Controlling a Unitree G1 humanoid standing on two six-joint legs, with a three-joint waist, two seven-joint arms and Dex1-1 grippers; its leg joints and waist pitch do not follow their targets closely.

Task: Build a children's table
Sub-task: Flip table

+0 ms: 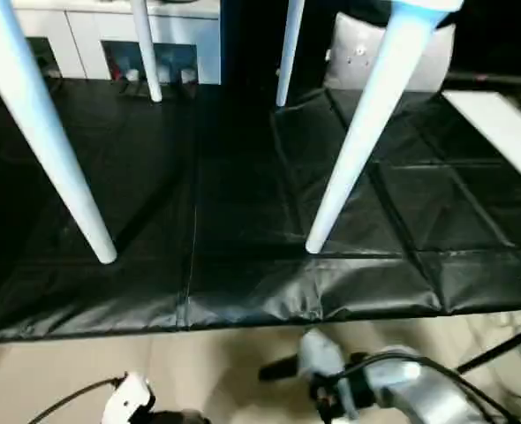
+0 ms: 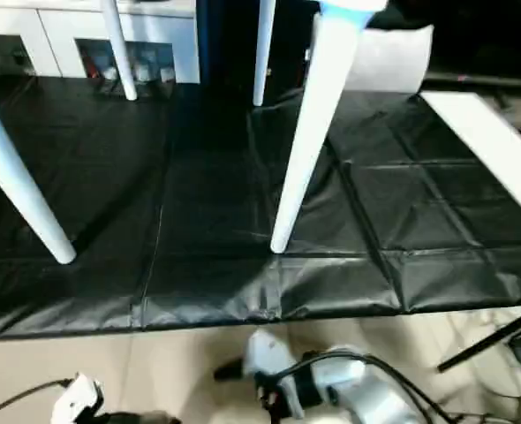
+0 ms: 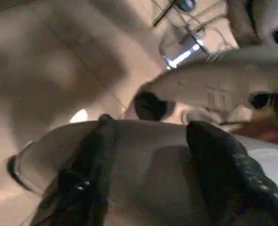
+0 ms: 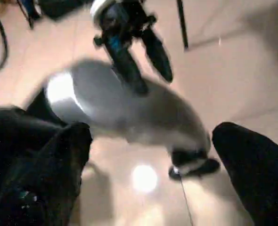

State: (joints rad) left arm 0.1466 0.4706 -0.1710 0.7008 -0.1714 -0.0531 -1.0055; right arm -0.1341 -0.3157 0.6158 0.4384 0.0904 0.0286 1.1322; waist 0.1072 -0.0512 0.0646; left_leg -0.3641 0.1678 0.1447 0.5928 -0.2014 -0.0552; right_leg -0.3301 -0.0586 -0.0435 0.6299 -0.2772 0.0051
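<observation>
Head views: the children's table stands upright on a black sheet (image 1: pixel 243 221) that is creased and taped in panels; four white tapered legs come down to it — the near left leg (image 1: pixel 44 132), the near right leg (image 1: pixel 358 132), and two far legs (image 1: pixel 146 49) further back. A corner of the table top (image 1: pixel 424 7) shows at the upper edge above the near right leg. Behind stand white cabinets (image 1: pixel 84 35) and a grey-white cushion (image 1: pixel 358 53); a white board (image 1: pixel 499 124) lies on the sheet at the right. Beige floor (image 1: pixel 207 371) runs along the near edge of the sheet, with both silver forearms low over it.

Left wrist view: the left gripper (image 3: pixel 153 160) has its two black fingers set apart with nothing between them, over the beige floor.

Right wrist view: the right gripper (image 4: pixel 153 160) is spread wide and empty; beyond it, over the floor, the other arm's black fingers (image 4: pixel 129 66)
</observation>
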